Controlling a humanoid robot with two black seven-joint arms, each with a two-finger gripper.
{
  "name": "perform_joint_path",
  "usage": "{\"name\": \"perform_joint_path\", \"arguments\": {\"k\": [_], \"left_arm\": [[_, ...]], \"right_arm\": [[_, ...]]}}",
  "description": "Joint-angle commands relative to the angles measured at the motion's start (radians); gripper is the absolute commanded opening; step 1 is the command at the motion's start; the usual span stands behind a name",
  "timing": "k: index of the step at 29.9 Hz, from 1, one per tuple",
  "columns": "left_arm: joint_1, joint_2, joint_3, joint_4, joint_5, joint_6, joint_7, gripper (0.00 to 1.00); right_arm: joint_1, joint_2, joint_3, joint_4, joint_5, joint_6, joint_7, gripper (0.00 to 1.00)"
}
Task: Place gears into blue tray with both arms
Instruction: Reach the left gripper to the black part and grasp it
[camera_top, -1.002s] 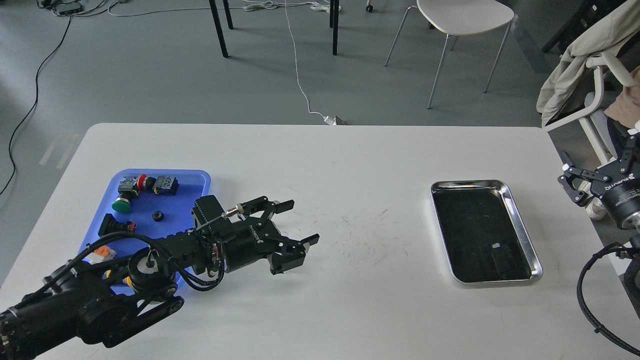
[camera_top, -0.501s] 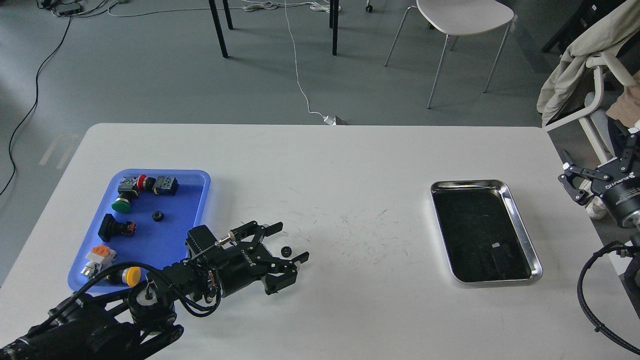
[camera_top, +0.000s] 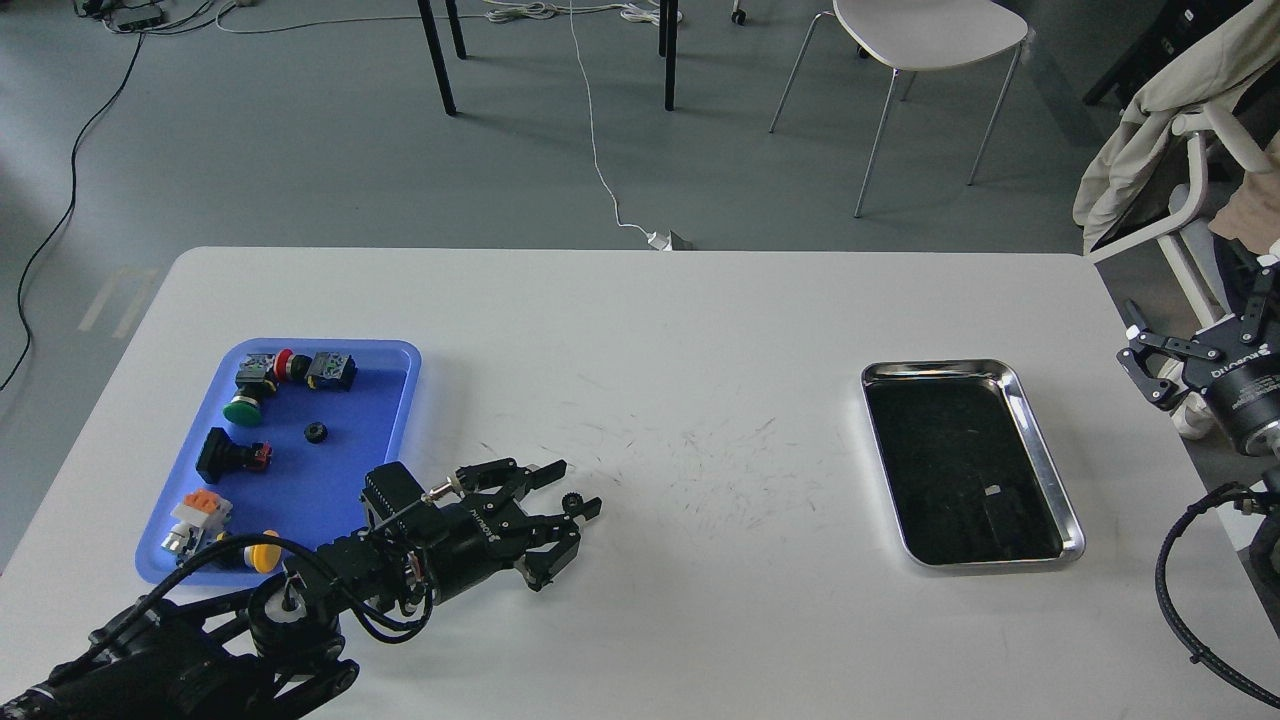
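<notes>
The blue tray (camera_top: 335, 480) lies at the table's left and holds one black gear (camera_top: 316, 432) among push-button switches. A second gear (camera_top: 572, 499) lies on the white table to the right of the tray. My left gripper (camera_top: 578, 487) sits low over the table with its fingers on either side of that gear. They are still open wider than the gear, and the lower finger is close against it. At the right edge of the view, off the table, my right gripper (camera_top: 1140, 355) hangs open and empty.
A shiny silver tray (camera_top: 1043, 452) with a dark bottom lies at the table's right. Several switches fill the blue tray: a green one (camera_top: 243, 408), a yellow one (camera_top: 263, 552) and a black one (camera_top: 228, 455). Chairs stand beyond the table.
My left arm has drawn back and down towards the table's near side, uncovering the tray's lower part. Its fingers have narrowed around the gear on the table. The right arm has not moved.
</notes>
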Motion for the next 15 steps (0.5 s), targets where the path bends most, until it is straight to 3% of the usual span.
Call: {"name": "perform_joint_path", "arguments": {"k": [1, 8, 13, 15], "left_arm": [[0.007, 0.000, 0.000, 0.003, 0.000, -0.001, -0.003, 0.47], [0.013, 0.000, 0.000, 0.012, 0.000, -0.001, -0.003, 0.38], [0.013, 0.005, 0.006, 0.012, 0.000, -0.001, -0.005, 0.13], [0.011, 0.006, 0.006, 0.012, 0.000, -0.001, -0.005, 0.09]], "right_arm": [[0.002, 0.000, 0.000, 0.000, 0.000, 0.000, 0.001, 0.95], [0.003, -0.001, 0.000, -0.002, 0.000, 0.000, 0.001, 0.95], [0.003, -0.001, 0.000, -0.002, 0.000, 0.000, 0.001, 0.95], [0.003, -0.001, 0.000, -0.002, 0.000, 0.000, 0.001, 0.95]]}}
